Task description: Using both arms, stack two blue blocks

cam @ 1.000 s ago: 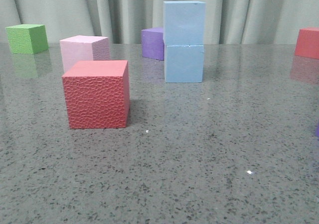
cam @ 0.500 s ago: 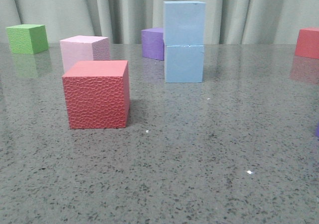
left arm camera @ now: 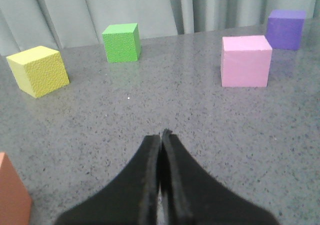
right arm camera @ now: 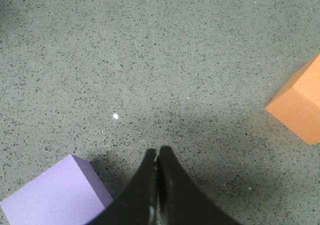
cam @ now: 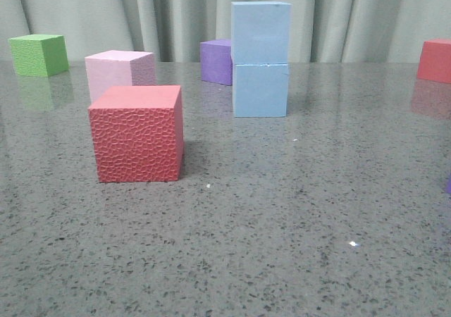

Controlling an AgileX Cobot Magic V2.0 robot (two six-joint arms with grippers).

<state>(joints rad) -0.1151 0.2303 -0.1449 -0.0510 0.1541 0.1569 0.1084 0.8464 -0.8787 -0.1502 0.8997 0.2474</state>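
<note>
Blue blocks are standing as a stack near the far edge of the desk, approx. at its middle: the upper pale sky-blue matte cube point(cam: 261, 32) is sitting directly on the lower pale sky-blue matte cube point(cam: 260, 90), faces lined up and upright. No gripper is touching them in the front view.

Just behind the stack, to its left, a purple smooth cube point(cam: 215, 61) is resting by the far edge. Further left a pale pink smooth cube point(cam: 119, 72) is sitting, and in front of it, closer to the near edge, a red cube with pebbled texture point(cam: 137, 134). A green textured cube point(cam: 38, 55) is lying near the far left corner, and another red cube point(cam: 434, 60) is showing partly at the far right corner.

The left gripper point(left arm camera: 161, 134) is hovering over the speckled grey stone desk point(left arm camera: 150, 100) w/ its dark fingers pressed together, grasping nothing. In its view a yellow textured cube point(left arm camera: 38, 70) is lying well apart from the green one.

The right gripper point(right arm camera: 158, 151) is also clenched on nothing, fingers meeting at the tips above the desk. A lilac smooth cube point(right arm camera: 55, 195) is lying just beside it, and an orange cube point(right arm camera: 299, 104) is well apart from it.
</note>
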